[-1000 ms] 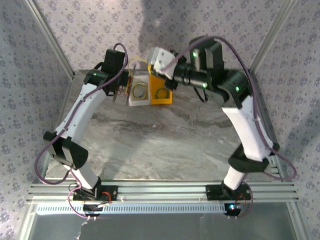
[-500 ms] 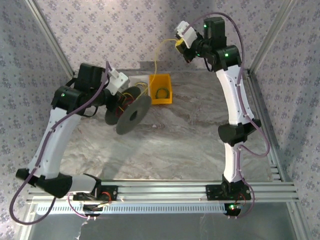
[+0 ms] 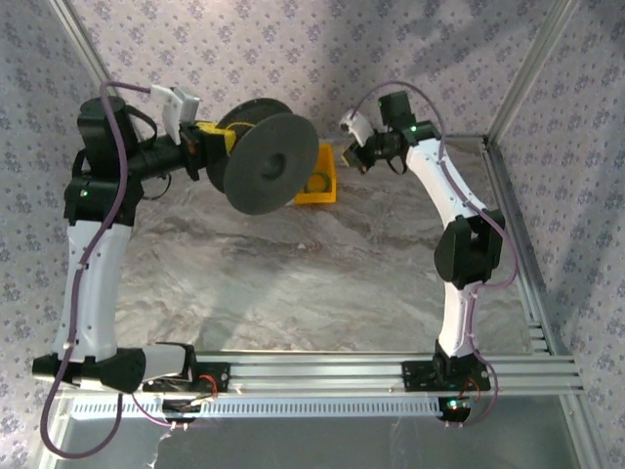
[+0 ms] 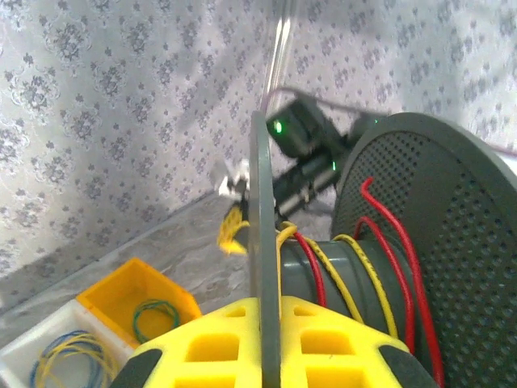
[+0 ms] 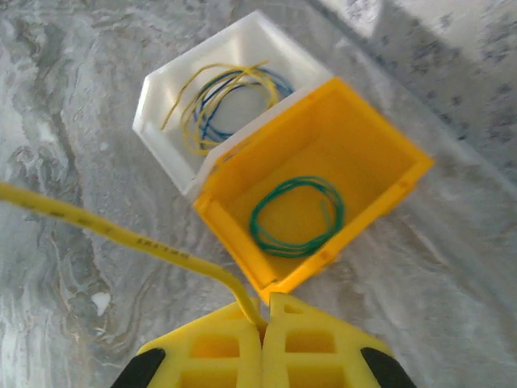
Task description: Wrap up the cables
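Observation:
My left gripper (image 3: 215, 147) is raised at the back left, and its yellow fingers (image 4: 210, 339) are shut on the thin flange of the dark grey spool (image 3: 269, 164). Yellow cable (image 4: 361, 279) and red wire (image 4: 313, 271) are wound round the spool's core. Right of the spool, my right gripper (image 3: 351, 150) hangs above the bins. In the right wrist view it is shut (image 5: 265, 314) on a yellow cable (image 5: 121, 234) that runs off to the left edge. More cables lie coiled in the white bin (image 5: 161, 81), yellow and blue loops (image 5: 226, 101).
A yellow bin (image 5: 388, 153) holding a green wire coil (image 5: 295, 217) stands against the white bin at the back of the marble table (image 3: 293, 283). Patterned walls and metal frame posts close in the back and sides. Both arm bases sit on the front rail.
The left arm has lifted the spool off the table and swung it up and back. The right arm rose high with the yellow cable, then came down and to the right.

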